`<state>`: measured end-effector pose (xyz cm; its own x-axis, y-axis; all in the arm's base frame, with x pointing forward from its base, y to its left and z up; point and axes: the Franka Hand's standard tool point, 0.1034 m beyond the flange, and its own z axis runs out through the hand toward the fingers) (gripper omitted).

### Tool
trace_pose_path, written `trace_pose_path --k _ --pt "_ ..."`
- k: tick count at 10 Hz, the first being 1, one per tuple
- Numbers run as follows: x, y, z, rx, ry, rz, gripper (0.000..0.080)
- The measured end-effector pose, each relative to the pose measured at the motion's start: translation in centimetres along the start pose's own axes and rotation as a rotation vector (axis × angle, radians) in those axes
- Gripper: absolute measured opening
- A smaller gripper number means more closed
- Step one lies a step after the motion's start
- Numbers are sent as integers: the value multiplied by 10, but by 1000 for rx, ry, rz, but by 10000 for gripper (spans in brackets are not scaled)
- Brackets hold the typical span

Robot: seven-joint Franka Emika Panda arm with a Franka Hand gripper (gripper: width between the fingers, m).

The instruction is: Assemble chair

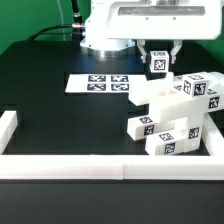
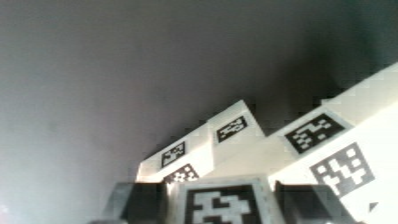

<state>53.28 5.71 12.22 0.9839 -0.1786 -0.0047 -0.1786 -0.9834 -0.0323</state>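
Note:
My gripper (image 1: 159,66) is shut on a small white chair part with a black-and-white tag (image 1: 158,59) and holds it above the table at the back. In the wrist view the gripper (image 2: 217,190) has that tagged part (image 2: 217,207) between its dark fingers (image 2: 139,203). The other chair parts, chunky white tagged blocks and frames (image 1: 170,112), lie piled on the black table on the exterior view's right, just below and in front of the gripper. Some of them show in the wrist view (image 2: 320,140).
The marker board (image 1: 100,83) lies flat on the table on the left of the pile. A white border wall (image 1: 60,165) runs along the front, with side pieces at the left (image 1: 8,126) and right. The robot's base (image 1: 110,35) stands at the back.

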Motion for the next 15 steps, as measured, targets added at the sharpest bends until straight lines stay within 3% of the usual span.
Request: trace_pose_path --k 2,4,15 --pt "0 0 0 -1 1 -1 284" --pt "13 -17 -12 -9 7 -26 284" --pt "13 -19 1 -25 14 -56 284"
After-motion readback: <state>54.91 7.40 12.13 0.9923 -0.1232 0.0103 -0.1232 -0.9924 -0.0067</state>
